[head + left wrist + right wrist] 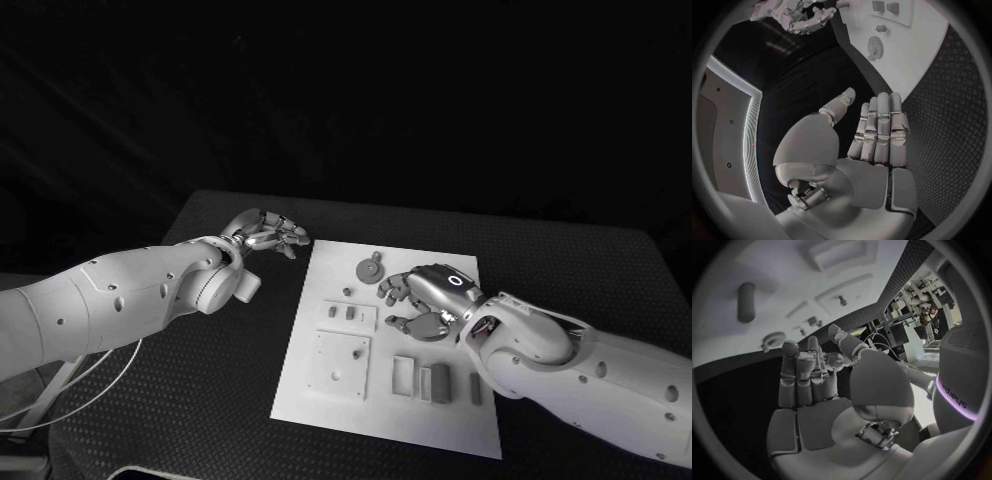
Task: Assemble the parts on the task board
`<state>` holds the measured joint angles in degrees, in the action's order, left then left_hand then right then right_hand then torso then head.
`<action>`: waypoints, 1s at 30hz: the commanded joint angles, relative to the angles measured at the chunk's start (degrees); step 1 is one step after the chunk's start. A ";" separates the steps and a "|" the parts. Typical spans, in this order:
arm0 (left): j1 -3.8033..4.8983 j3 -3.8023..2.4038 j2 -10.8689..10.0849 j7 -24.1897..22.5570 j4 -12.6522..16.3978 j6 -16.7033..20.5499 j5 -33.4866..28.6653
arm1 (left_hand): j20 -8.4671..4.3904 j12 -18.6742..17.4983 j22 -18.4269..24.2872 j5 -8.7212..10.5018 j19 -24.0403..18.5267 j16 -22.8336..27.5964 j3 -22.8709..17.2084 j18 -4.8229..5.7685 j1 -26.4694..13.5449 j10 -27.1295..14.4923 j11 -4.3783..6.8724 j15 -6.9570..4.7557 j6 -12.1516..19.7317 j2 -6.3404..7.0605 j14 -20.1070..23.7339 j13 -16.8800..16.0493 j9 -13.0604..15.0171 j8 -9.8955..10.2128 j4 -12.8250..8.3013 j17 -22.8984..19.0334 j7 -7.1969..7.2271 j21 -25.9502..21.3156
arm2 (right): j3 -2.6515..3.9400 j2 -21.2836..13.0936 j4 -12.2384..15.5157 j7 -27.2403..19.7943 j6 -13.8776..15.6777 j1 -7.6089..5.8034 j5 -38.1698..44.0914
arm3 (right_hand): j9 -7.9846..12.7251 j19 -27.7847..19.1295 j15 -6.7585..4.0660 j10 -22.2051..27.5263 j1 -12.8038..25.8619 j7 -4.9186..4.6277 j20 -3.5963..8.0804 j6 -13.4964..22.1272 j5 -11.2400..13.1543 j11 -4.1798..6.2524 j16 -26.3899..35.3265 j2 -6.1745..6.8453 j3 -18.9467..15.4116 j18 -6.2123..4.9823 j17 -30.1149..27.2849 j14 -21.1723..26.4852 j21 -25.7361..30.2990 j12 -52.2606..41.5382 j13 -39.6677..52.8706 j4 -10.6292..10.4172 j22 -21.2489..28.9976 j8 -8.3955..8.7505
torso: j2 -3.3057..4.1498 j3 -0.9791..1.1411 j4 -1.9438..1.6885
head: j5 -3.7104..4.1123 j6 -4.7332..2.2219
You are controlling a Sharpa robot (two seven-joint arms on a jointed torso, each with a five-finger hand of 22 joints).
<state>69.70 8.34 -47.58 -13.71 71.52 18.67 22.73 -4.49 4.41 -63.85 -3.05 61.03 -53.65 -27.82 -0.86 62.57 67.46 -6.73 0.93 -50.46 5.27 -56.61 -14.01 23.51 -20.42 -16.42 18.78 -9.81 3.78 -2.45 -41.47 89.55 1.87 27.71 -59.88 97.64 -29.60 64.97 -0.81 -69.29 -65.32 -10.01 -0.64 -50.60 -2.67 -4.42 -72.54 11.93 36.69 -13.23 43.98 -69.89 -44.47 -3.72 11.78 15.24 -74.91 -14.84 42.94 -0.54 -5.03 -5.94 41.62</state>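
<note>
Head view: right robot hand [423,296] empty over task board [378,420].

A black table [216,400] with a dotted, textured surface stands in a dark room. Beyond its far edge everything is black. Cluttered equipment [914,305] stands in a lit area at one side.

My right hand [430,300] covers part of the task board [335,400], hiding whatever lies beneath my palm. The small parts [440,383] near the board's near edge include a hollow rectangular frame and a thin bar. My left hand [267,234] hides the tabletop [188,400] beneath it.
</note>
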 commanded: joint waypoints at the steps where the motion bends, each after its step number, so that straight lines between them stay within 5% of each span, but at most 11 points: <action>1: 0.03 -0.05 0.27 -1.50 -0.09 -0.46 -1.35 | -0.04 -0.27 0.07 0.07 0.28 0.36 0.44 0.03 0.11 -0.33 -0.12 0.11 0.43 -0.44 -0.41 -0.08 -0.08 0.01 -0.02 0.10 0.04 0.13 | 0.58 -1.50 0.26 -1.58 -3.48 -1.08 -6.16 | 0.00 -0.36 0.41 1.84 0.44 -0.10 0.01 0.27 -0.13 -1.65 -0.26 0.49 -0.13 -1.77 0.07 0.14 -0.01 -0.24 0.09 -0.37 -1.10 0.08 | -0.11 -0.02 0.21 | 0.70 -1.05; 7: 0.02 -0.04 0.56 -1.79 -0.63 -0.66 -2.01 | 0.00 -0.27 0.13 0.07 0.18 0.47 0.51 0.08 0.00 -0.32 -0.12 0.15 0.40 -0.42 -0.31 -0.09 -0.09 -0.01 0.01 0.13 0.05 0.08 | 1.20 -4.87 0.52 -2.32 -7.58 -3.33 -7.72 | 0.13 -0.81 0.59 2.27 1.89 -0.07 -0.17 1.06 -0.14 -1.83 -0.43 1.28 -1.46 -1.77 0.09 0.69 -0.06 -0.10 0.10 -0.62 -1.17 0.38 | -0.22 0.13 0.62 | 1.52 -2.17; 16: -0.22 -0.03 0.78 -1.88 -1.06 -1.04 -2.06 | 0.03 -0.27 0.20 0.07 0.07 0.56 0.54 0.12 -0.05 -0.33 -0.13 0.18 0.39 -0.46 -0.22 -0.09 -0.11 -0.02 0.02 0.15 0.06 0.03 | 1.19 -5.34 -1.34 -0.81 -14.22 -3.33 -3.80 | 0.62 -3.47 2.23 7.52 4.26 1.43 -1.07 4.47 -0.14 -3.56 -0.24 2.39 -4.58 -1.68 0.00 3.92 0.87 0.19 -1.00 -0.78 -1.01 1.64 | -0.28 0.57 1.19 | 1.63 -2.60; 22: -0.31 -0.03 0.81 -1.90 -1.17 -1.21 -2.06 | 0.04 -0.27 0.22 0.07 0.04 0.59 0.55 0.13 -0.07 -0.34 -0.14 0.19 0.40 -0.49 -0.20 -0.09 -0.12 -0.02 0.02 0.16 0.05 0.02 | 0.96 -5.41 -1.67 -0.31 -16.31 -2.64 -2.55 | 0.66 -4.26 2.64 8.67 4.81 2.32 -1.43 5.52 -0.17 -3.92 -0.36 2.79 -5.29 -1.75 -0.08 4.91 1.14 -0.03 -1.23 -1.32 -0.99 1.82 | -0.26 0.45 1.11 | 1.80 -2.59; 30: -0.37 -0.03 0.71 -1.90 -1.24 -1.45 -2.06 | 0.04 -0.27 0.24 0.07 0.02 0.61 0.54 0.13 -0.07 -0.35 -0.14 0.20 0.40 -0.53 -0.19 -0.09 -0.12 -0.01 0.02 0.18 0.05 0.02 | 0.76 -5.02 -2.55 0.50 -16.20 -1.30 1.38 | 0.35 -4.18 2.22 7.34 4.36 1.67 -1.39 4.97 -0.17 -3.48 -0.86 1.93 -5.78 -1.77 -0.15 4.84 0.91 -0.77 -0.79 -1.27 -1.05 1.16 | -0.26 0.37 0.95 | 2.01 -2.28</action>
<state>69.33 8.35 -46.93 -14.74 70.23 18.17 21.11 -4.49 4.41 -63.68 -3.05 61.02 -53.43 -27.52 -0.85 62.57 67.46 -6.73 0.93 -50.46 5.27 -56.61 -14.05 23.46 -20.42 -16.44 18.88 -9.81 3.78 -1.68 -46.59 87.10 1.62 13.33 -61.32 95.54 -29.17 61.19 1.55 -61.99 -60.88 -8.14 -2.18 -45.63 -2.66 -7.40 -73.10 14.38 31.23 -13.20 43.90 -65.25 -43.60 -4.23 10.94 14.06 -74.91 -13.49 42.67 -0.10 -3.99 -3.99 39.25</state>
